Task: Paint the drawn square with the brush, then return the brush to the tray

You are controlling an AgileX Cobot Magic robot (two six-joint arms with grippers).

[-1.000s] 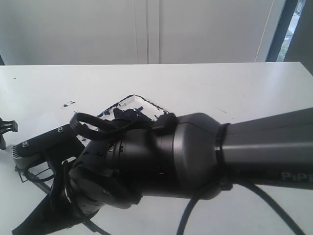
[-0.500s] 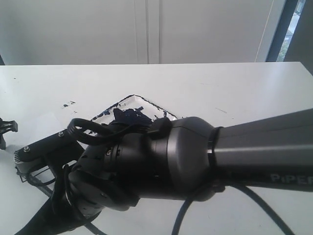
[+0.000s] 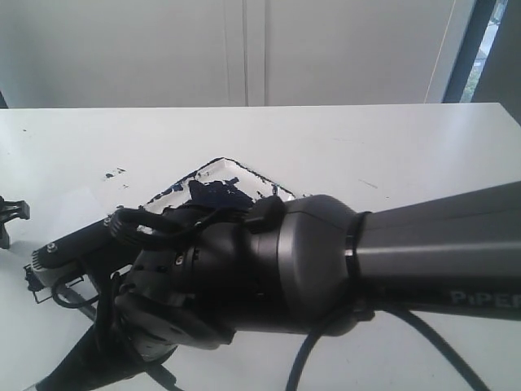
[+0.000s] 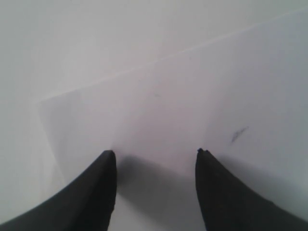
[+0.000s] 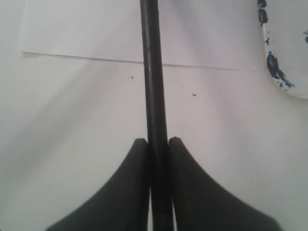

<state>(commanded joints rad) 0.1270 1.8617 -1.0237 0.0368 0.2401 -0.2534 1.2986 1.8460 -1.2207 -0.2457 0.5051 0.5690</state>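
White table [image 5: 67, 125]; right jaws clamp brush [image 5: 153, 72].

White table [image 3: 383, 138] fills most of the scene, with pale wall panels [image 3: 122, 49] behind and a window strip [image 3: 488, 41] far right. Small dark paint splatters [image 3: 114, 173] on tabletop, left of centre. White paper sheet [image 4: 159, 110] lies flat on it (one faint grey smudge [image 4: 239, 134]). Tiny dark specks [image 5: 194, 95] on the table just off the sheet's edge.

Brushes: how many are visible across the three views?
1. The brush is clamped in the right end effector, its handle reaching out over a paper sheet. The arm blocks much of the exterior view, so another could be hidden there.
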